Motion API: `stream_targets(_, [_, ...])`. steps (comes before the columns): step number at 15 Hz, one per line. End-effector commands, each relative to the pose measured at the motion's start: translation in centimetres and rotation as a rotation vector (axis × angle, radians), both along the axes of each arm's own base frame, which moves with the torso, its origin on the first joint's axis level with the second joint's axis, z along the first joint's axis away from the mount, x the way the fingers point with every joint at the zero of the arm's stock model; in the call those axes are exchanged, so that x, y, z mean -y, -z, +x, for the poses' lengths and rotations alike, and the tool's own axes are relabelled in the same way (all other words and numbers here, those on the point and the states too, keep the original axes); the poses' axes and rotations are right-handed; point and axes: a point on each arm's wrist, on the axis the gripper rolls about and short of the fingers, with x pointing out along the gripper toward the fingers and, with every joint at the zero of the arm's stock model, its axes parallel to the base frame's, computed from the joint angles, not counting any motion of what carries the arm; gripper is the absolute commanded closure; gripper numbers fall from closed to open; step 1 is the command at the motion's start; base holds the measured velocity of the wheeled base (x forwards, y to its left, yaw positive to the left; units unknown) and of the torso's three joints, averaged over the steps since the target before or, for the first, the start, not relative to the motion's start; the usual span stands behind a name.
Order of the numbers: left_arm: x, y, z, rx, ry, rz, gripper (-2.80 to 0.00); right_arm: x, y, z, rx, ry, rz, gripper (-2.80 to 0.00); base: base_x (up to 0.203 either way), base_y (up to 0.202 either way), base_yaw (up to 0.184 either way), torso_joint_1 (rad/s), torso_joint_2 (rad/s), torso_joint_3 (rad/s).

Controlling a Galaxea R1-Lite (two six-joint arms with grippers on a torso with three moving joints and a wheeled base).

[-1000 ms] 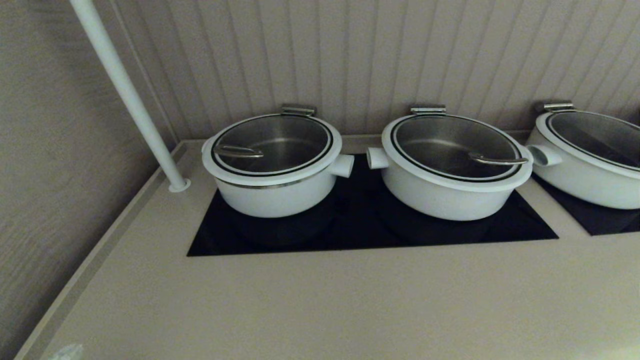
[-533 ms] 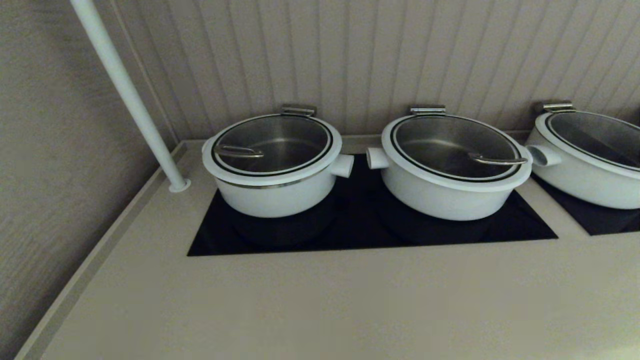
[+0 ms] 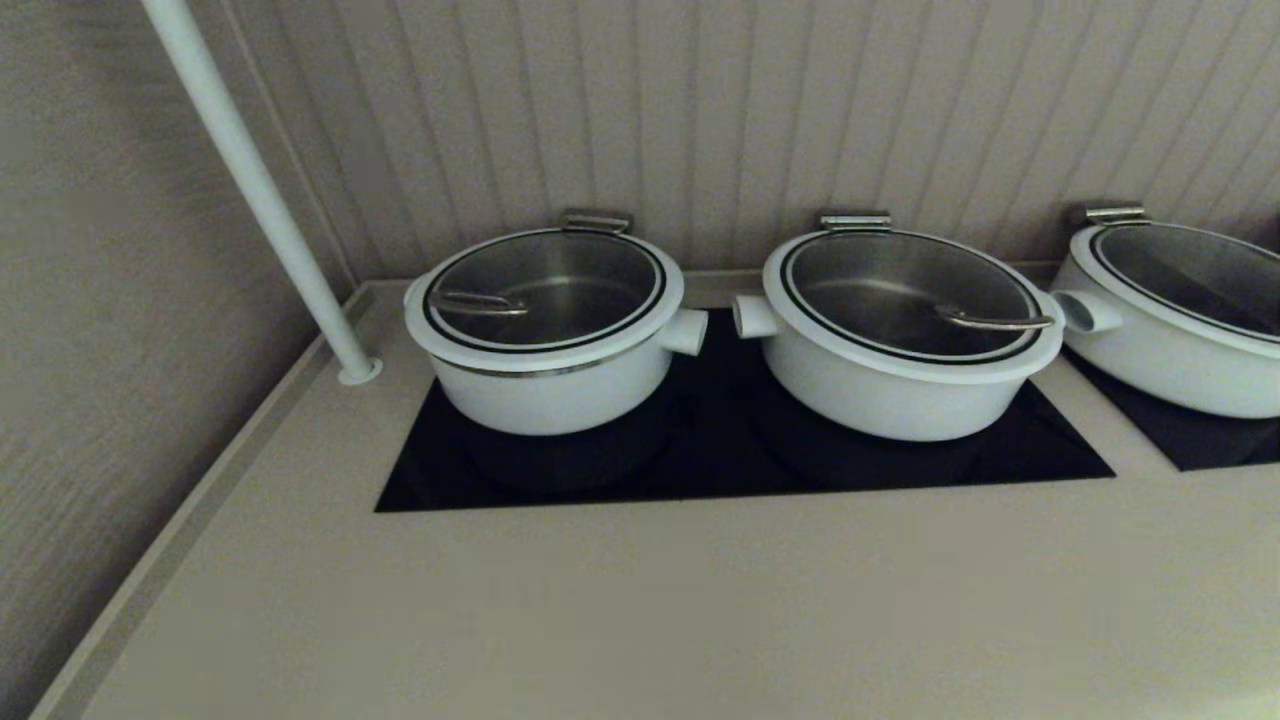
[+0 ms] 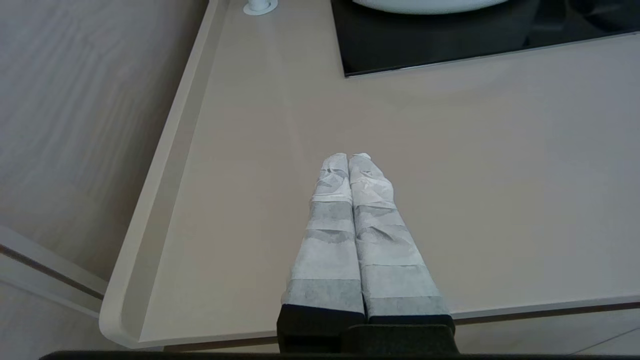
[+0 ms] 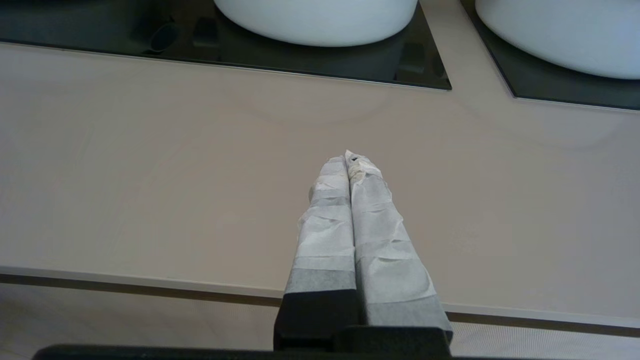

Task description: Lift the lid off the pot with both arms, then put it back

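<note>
One round glass lid, steel-looped.

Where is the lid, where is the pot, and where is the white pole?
the lid [image 3: 545,285], head view, on its glass middle.
the pot [image 3: 550,395], head view, on its white front wall.
white pole [image 3: 255,185], head view, halfway up.

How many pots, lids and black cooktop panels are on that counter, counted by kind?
White pots: 3 (the pot, middle pot, right pot)
Glass lids: 3 (the lid, middle lid, right lid)
Black cooktop panels: 2 (left panel, right panel)
Total: 8
</note>
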Motion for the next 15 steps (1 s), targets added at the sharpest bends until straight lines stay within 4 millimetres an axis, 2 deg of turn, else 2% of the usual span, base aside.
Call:
stream_targets(1, [0.00, 0.00, -0.03, 0.003, -0.001, 0.004, 0.00, 0.00, 0.01, 0.00, 0.000, 0.000, -0.001, 0.00, 0.000, 0.000, 0.000, 0.000, 0.00, 0.000])
stream_targets(15, [0.00, 0.04, -0.01, 0.002, -0.002, -0.004, 0.00, 0.00, 0.01, 0.00, -0.001, 0.000, 0.014, 0.00, 0.000, 0.000, 0.000, 0.000, 0.00, 0.000])
